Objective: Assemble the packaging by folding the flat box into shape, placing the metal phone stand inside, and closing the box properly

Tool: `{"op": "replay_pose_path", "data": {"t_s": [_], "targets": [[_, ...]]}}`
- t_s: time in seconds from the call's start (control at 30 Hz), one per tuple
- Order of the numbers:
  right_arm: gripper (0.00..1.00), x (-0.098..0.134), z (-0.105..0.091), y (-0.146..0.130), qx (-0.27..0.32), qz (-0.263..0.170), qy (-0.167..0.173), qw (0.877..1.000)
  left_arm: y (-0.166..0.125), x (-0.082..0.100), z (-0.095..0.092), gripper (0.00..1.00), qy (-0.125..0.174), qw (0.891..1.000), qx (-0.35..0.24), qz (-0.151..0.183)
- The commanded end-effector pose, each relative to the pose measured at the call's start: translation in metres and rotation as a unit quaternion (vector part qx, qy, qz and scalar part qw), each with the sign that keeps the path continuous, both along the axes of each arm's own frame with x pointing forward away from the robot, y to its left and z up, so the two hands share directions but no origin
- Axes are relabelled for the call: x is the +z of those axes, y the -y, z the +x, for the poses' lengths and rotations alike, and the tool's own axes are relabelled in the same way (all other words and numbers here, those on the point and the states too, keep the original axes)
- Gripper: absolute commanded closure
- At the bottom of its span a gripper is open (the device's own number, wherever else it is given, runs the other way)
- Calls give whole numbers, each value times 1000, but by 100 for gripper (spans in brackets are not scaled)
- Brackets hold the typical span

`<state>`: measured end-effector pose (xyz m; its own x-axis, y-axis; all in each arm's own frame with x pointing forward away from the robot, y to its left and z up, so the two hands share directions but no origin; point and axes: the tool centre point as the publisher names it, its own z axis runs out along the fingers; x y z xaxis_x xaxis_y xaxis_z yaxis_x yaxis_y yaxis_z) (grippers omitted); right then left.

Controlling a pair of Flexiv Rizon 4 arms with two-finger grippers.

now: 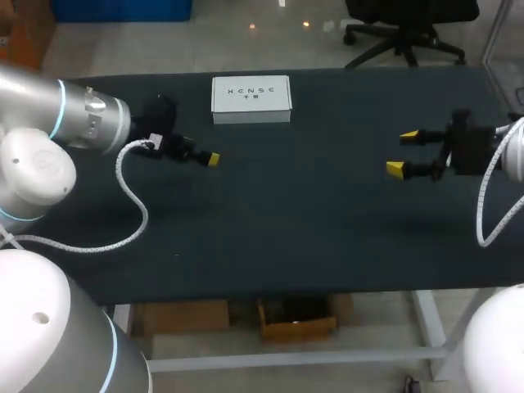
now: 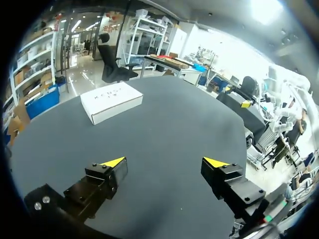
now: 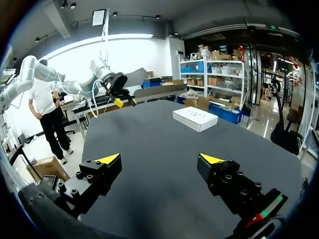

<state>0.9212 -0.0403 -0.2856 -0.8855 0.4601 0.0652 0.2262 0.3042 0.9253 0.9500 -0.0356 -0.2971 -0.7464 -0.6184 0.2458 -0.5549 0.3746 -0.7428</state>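
White box (image 1: 250, 98), closed, lies flat by the far edge of the black table (image 1: 311, 221). Left gripper (image 2: 164, 162) hangs near the box, jaws spread wide, holding nothing. Right gripper (image 3: 159, 158) is well apart from the box, with its jaws likewise released.

The left arm (image 1: 78, 115) is brushed silver with a pale blue ring round it, joined to bulbous white housings (image 1: 33, 176). A white ribbed cable (image 1: 135, 205) runs along it to the black left gripper (image 1: 209, 158), whose fingers (image 2: 107, 177) end in bright yellow wedges. The right arm (image 1: 516, 160) is white, with a white lead (image 1: 485, 209) of its own and a matching black right gripper (image 1: 403, 152). Close up, the fingers carry small socket screws (image 3: 232, 178), and one has a red-and-green strip (image 3: 265, 211).
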Motion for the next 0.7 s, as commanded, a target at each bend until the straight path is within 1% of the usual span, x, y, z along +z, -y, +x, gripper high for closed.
{"op": "replay_pose_path", "data": {"t_s": [0.03, 0.13, 0.2, 0.33, 0.4, 0.53, 0.7], "targets": [[0, 0, -1, 1, 1, 2, 2, 1000, -1, 0, -17, 0, 36, 999, 23, -8], [0, 0, -1, 1, 1, 2, 2, 1000, 2, -2, -28, 0, 57, 997, 55, 11], [0, 0, -1, 1, 1, 2, 2, 1000, 2, -1, -33, 0, 64, 996, 63, 14], [0, 0, -1, 1, 1, 2, 2, 1000, 1, 8, -43, 0, 87, 991, 93, 27], [0, 0, -1, 1, 1, 2, 2, 1000, -1, 14, -48, 0, 95, 991, 95, 26], [0, 0, -1, 1, 1, 2, 2, 1000, -7, 21, -54, 0, 101, 990, 100, 26], [0, 0, -1, 1, 1, 2, 2, 1000, -13, 25, -58, 0, 92, 990, 103, 20]]}}
